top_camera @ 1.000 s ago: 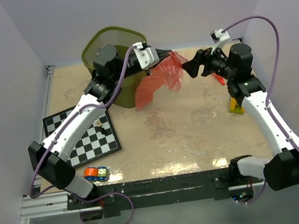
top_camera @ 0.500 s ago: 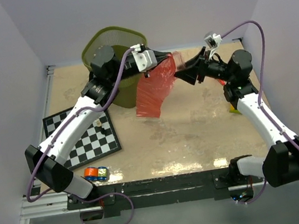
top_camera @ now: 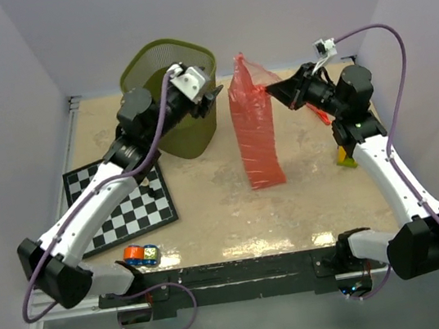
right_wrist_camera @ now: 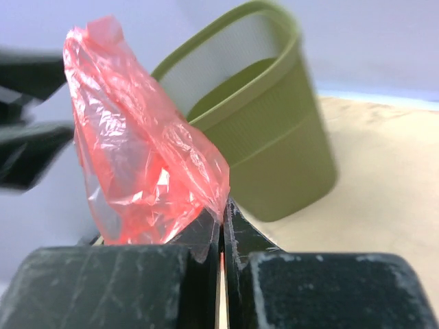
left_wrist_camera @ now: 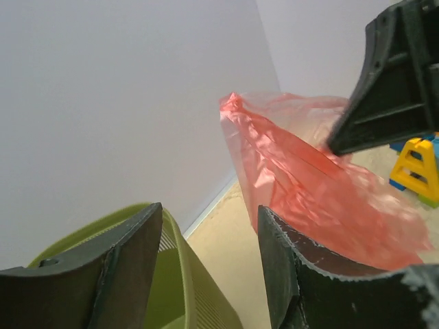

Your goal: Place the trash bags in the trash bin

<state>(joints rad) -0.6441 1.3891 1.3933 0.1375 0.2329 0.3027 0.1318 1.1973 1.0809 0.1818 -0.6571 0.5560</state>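
1. Just right of the trash bin (top_camera: 157, 65), the trash bag (top_camera: 254, 130) hangs upright, apart from it.
2. On its top corner, the right end effector (top_camera: 284, 88) is pinched shut.
3. By the bin's rim, the left end effector (top_camera: 207, 100) hangs with jaws apart, empty.

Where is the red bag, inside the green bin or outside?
Outside: the right gripper pinches the trash bag, which hangs beside the trash bin.
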